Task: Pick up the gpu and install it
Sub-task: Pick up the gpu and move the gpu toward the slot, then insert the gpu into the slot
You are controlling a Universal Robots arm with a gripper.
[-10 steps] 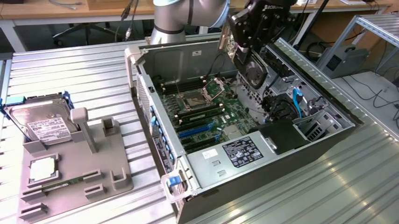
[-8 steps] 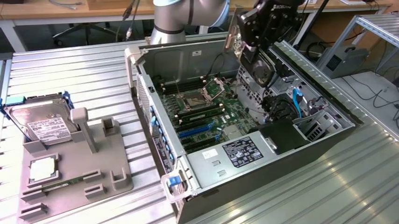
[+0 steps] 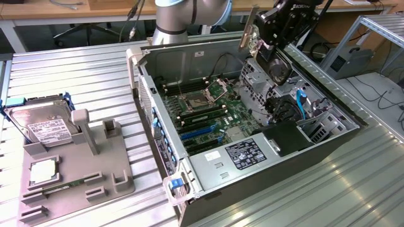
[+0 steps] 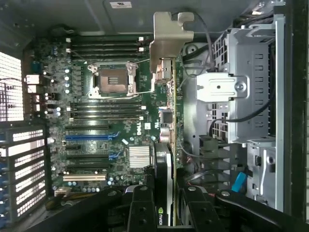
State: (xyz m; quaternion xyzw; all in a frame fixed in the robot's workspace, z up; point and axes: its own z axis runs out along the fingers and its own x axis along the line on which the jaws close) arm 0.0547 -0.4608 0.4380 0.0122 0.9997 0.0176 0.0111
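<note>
The claw is clamped on the gpu, its fingers pressing on either face of the card, which hangs in the air over the open computer case near the case's far corner, touching nothing below it. In the exterior view the card is tilted, its silver bracket uppermost and its round fan facing the exterior camera. From the wrist view the gpu appears edge-on, with the bracket at the end away from the claw and the motherboard under it (empty processor socket, blue slots). The case lies on its side on the ribbed metal worktop. Well apart, at the exterior view's left, a grey holder carries a hard drive.
</note>
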